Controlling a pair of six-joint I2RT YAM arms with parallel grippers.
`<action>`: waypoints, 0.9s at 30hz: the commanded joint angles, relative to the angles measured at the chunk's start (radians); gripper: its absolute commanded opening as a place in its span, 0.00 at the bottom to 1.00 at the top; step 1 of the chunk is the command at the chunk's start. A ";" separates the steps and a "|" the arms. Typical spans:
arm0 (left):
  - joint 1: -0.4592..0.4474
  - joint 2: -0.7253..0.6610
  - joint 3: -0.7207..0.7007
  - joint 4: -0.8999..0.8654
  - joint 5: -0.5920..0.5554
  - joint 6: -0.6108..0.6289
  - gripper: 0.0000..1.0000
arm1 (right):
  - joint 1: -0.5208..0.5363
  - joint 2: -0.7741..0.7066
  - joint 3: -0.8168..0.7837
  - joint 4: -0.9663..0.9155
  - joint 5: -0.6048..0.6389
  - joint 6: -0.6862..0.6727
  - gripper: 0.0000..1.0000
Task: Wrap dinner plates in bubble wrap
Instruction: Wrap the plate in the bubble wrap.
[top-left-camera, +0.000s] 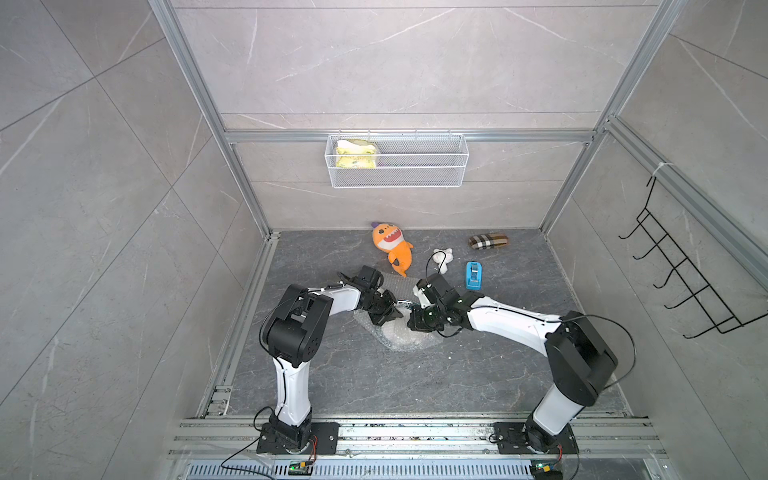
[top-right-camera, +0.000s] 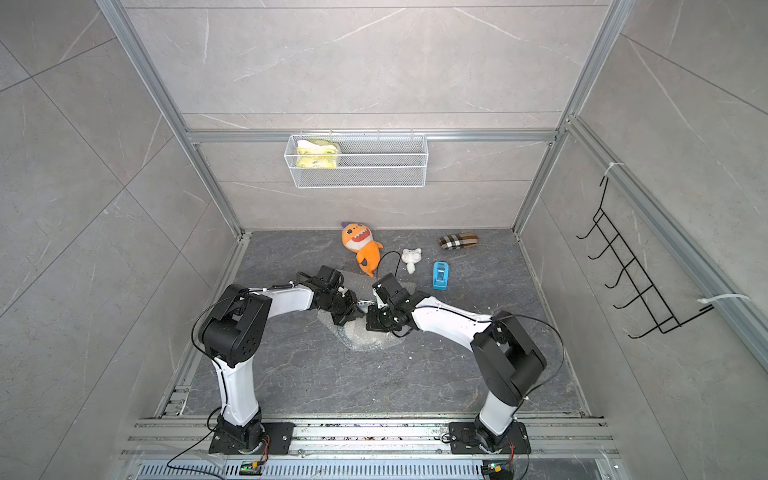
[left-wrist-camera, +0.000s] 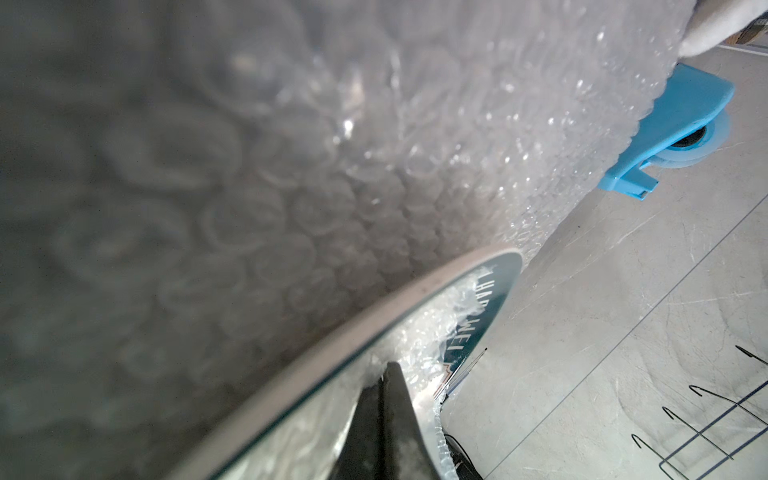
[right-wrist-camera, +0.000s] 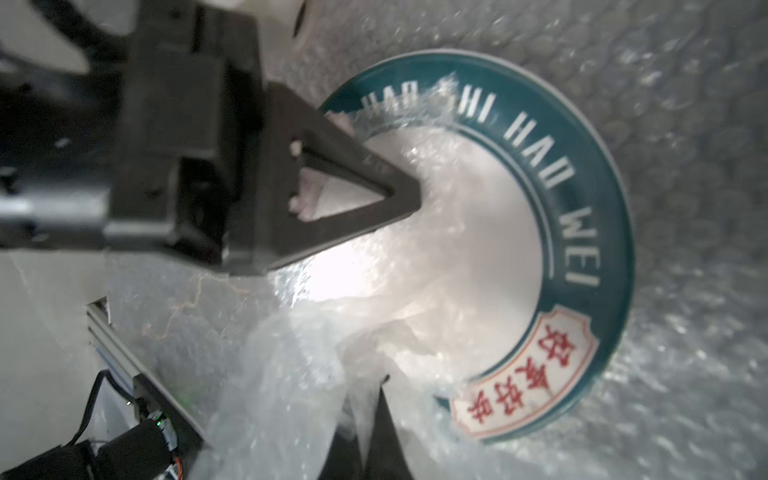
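The dinner plate (right-wrist-camera: 582, 199), white centre with a dark green lettered rim, lies on the bubble wrap (right-wrist-camera: 685, 166) in the middle of the table. In both top views the arms hide most of it; only a sliver of rim (top-left-camera: 404, 304) shows above the crinkled sheet (top-left-camera: 399, 338). A flap of wrap is folded over the plate's near side. My right gripper (right-wrist-camera: 382, 380) is shut on that flap. My left gripper (right-wrist-camera: 415, 195) is shut, its tip resting on wrap over the plate's centre. In the left wrist view the plate (left-wrist-camera: 478, 316) shows edge-on beside the shut fingers (left-wrist-camera: 399, 415).
Behind the wrap lie an orange shark plush (top-left-camera: 392, 245), a small white toy (top-left-camera: 442, 257), a blue tape dispenser (top-left-camera: 473, 275) and a checked pouch (top-left-camera: 488, 241). A wire basket (top-left-camera: 397, 160) hangs on the back wall. A black hook rack (top-left-camera: 681, 270) is on the right wall.
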 joint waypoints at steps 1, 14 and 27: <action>-0.002 0.069 -0.048 -0.078 -0.091 0.018 0.00 | -0.027 0.069 0.084 0.041 -0.045 -0.065 0.00; -0.001 0.074 -0.047 -0.066 -0.060 0.008 0.00 | -0.072 0.277 0.207 0.046 -0.089 -0.128 0.00; 0.076 -0.120 0.117 -0.182 -0.067 0.007 0.39 | -0.073 0.311 0.127 0.035 -0.029 -0.150 0.00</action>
